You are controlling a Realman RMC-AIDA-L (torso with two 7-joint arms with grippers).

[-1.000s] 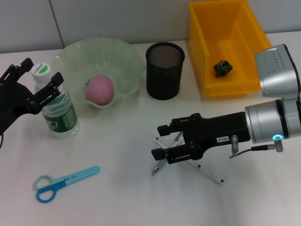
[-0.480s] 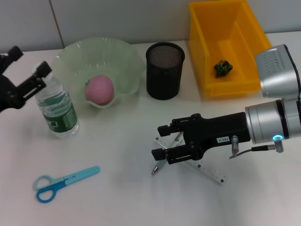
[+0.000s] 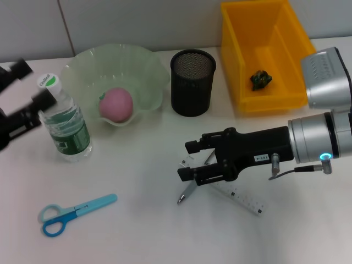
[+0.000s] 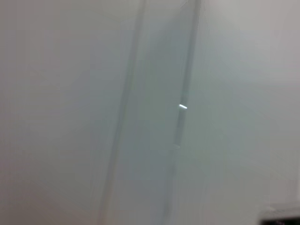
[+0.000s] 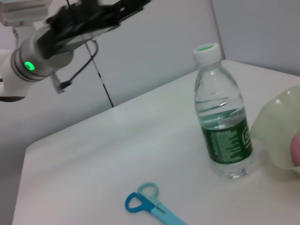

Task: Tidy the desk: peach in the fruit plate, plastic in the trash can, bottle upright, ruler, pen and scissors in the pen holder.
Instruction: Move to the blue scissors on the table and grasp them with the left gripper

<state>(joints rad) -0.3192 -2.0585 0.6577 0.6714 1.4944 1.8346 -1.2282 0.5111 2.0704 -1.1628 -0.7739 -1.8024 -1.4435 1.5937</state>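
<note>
Right end effector [image 3: 187,160]: low over the bench [image 3: 137,231], near its middle, fingers spread apart above one end of the ruler [image 3: 242,197] and the pen [image 3: 190,190]; nothing gripped. Ruler flat on the bench, running out from under the fingers toward the near right. Pen lying across the ruler, its tip pointing toward the near left.

Left end effector [image 3: 25,104]: at the far left edge, just beside the bottle [image 3: 65,118], fingers apart and clear of it. Seen also in the right wrist view [image 5: 93,18], raised well above the bench.

Bottle: upright, cap on, just left of the fruit plate [image 3: 143,71]. Peach [image 3: 116,104]: inside the fruit plate. Pen holder [image 3: 192,82]: upright between fruit plate and trash can [image 3: 245,49]. Plastic [image 3: 260,78]: crumpled on the trash can floor. Scissors [image 3: 74,213]: flat on the bench at near left, well apart from both end effectors.
</note>
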